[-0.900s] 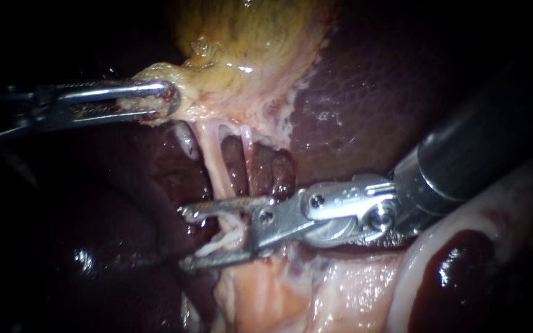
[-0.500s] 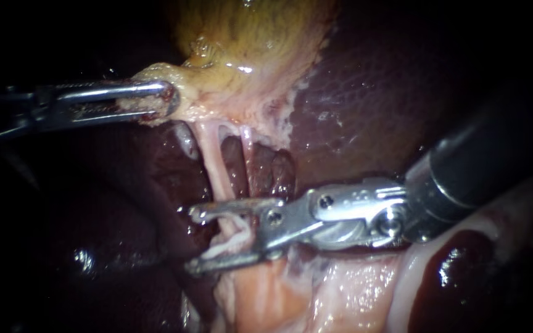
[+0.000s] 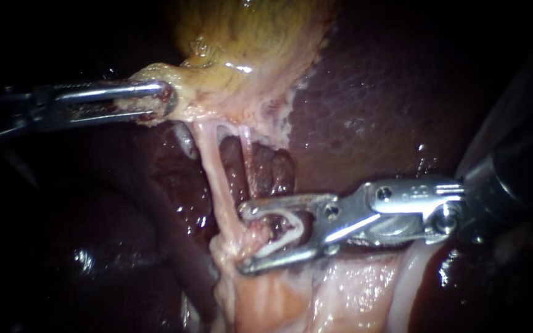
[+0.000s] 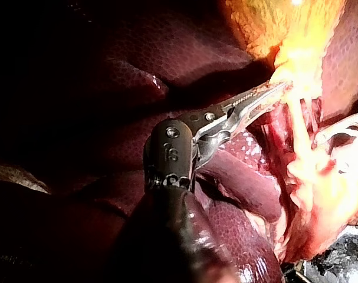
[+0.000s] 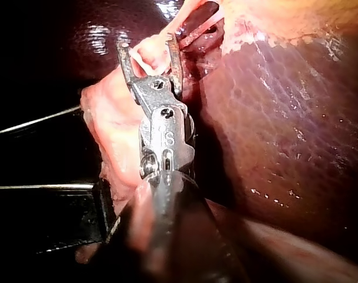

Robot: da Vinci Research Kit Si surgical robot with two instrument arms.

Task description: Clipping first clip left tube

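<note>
The yellowish gallbladder (image 3: pixel 248 49) hangs at the top, and my left instrument (image 3: pixel 158 98) is shut on its lower edge. From there the pale left tube (image 3: pixel 214 172) runs down to pink tissue. A thinner right tube (image 3: pixel 245 148) lies beside it. My right instrument (image 3: pixel 243 239) stands with its jaws open just right of the left tube's lower end, and a white clip (image 3: pixel 291 231) sits in them. A small bulge of pink tissue lies between the tips, also visible in the right wrist view (image 5: pixel 148 53). In the left wrist view the left instrument (image 4: pixel 267 94) grips the gallbladder's edge.
Dark red liver (image 3: pixel 371 105) fills the right and the lower left. Pale pink tissue (image 3: pixel 340 290) lies under the right instrument's jaws. The right instrument's dark shaft (image 3: pixel 513 172) comes in from the right edge.
My right instrument has drawn back to the right. Its open jaws straddled the left tube before and now reach only its right edge. The left instrument has held still.
</note>
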